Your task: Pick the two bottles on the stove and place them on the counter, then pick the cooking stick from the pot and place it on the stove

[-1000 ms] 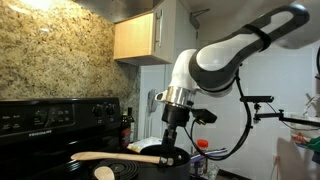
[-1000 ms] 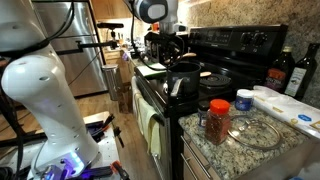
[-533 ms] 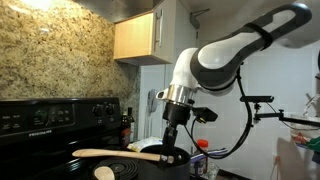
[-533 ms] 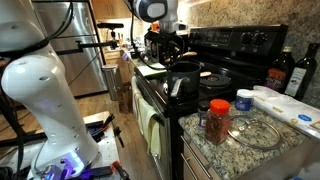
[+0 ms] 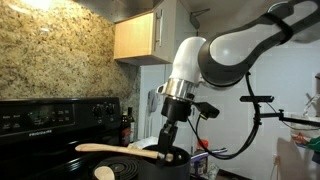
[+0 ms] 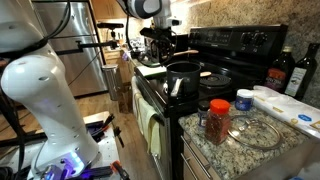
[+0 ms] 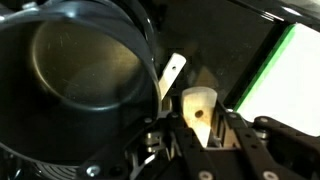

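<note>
My gripper (image 5: 167, 147) is shut on the handle end of the cooking stick (image 5: 115, 150), a light wooden stick that reaches level to the left above the stove (image 5: 50, 116). The wrist view shows the stick's pale end (image 7: 197, 108), with a small hole in it, clamped between the fingers (image 7: 236, 128). The dark round pot (image 7: 80, 70) lies just below and beside the gripper (image 7: 197, 126), and is also visible from outside (image 5: 172, 158) (image 6: 183, 78). A red-capped bottle (image 6: 216, 120) stands on the granite counter (image 6: 215, 158). A round tan top (image 5: 103, 173) shows at the bottom edge.
The stove's black back panel (image 6: 240, 45) rises behind the burners. On the counter stand a white-capped blue jar (image 6: 243, 100), a glass lid (image 6: 256, 131) and two dark bottles (image 6: 283, 72). A wooden cabinet (image 5: 135, 38) hangs above. A green-edged white board borders the stove.
The arm has risen a little and swung, lifting the stick slightly higher over the stove. The jaws have stayed shut on it.
</note>
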